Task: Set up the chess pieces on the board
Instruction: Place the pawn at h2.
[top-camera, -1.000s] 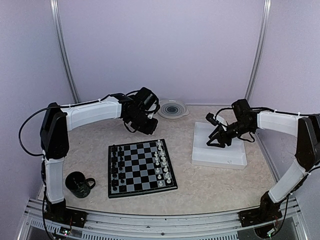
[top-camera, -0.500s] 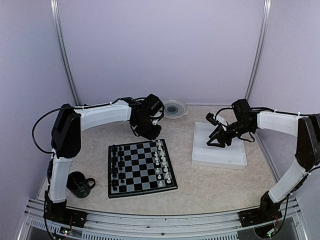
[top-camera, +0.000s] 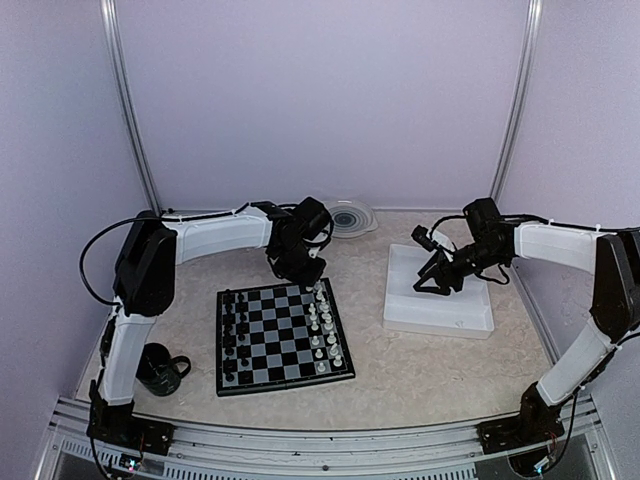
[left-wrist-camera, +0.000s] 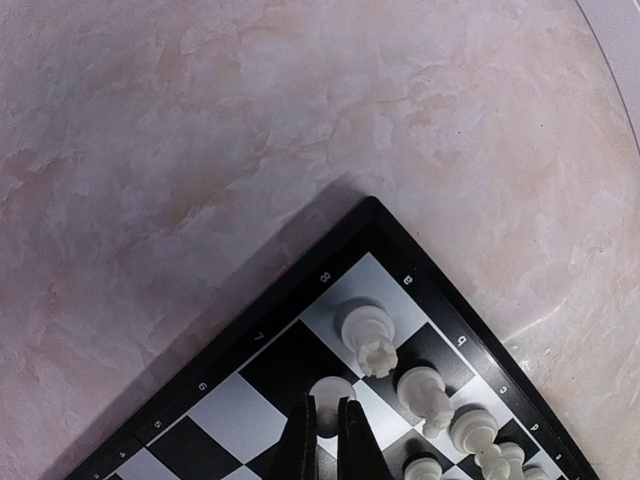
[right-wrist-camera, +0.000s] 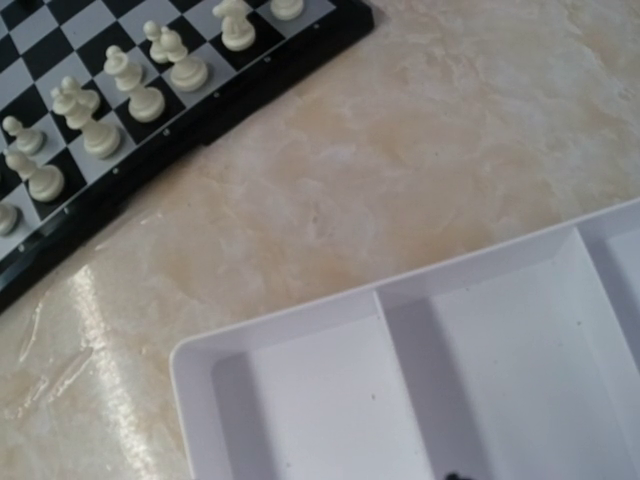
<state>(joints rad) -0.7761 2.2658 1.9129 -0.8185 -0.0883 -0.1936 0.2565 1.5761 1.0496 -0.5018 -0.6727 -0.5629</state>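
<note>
I have the left gripper (left-wrist-camera: 328, 408) low over the far right corner of the board (top-camera: 285, 335). Its fingers (left-wrist-camera: 303, 445) are drawn narrow, with only a slit between them. A small round-topped white piece (left-wrist-camera: 328, 388) sits right at the tips, next to the rook (left-wrist-camera: 368, 338) on the corner square. I cannot tell whether the fingers pinch it or only hover at it.

The other white pieces (top-camera: 322, 322) line the board's right side, and the black pieces (top-camera: 235, 335) line its left. The right gripper (top-camera: 432, 280) hangs over the white tray (top-camera: 455, 318), well apart from the board. Its fingers stand part open.

I judge these pieces to be very light, hard and slick, with small bases that tip at a nudge. I would take one by the head or neck, straight from above, with a gentle squeeze. The neighbours stand close together, so I would keep the fingertips narrow to avoid clipping them.
</note>
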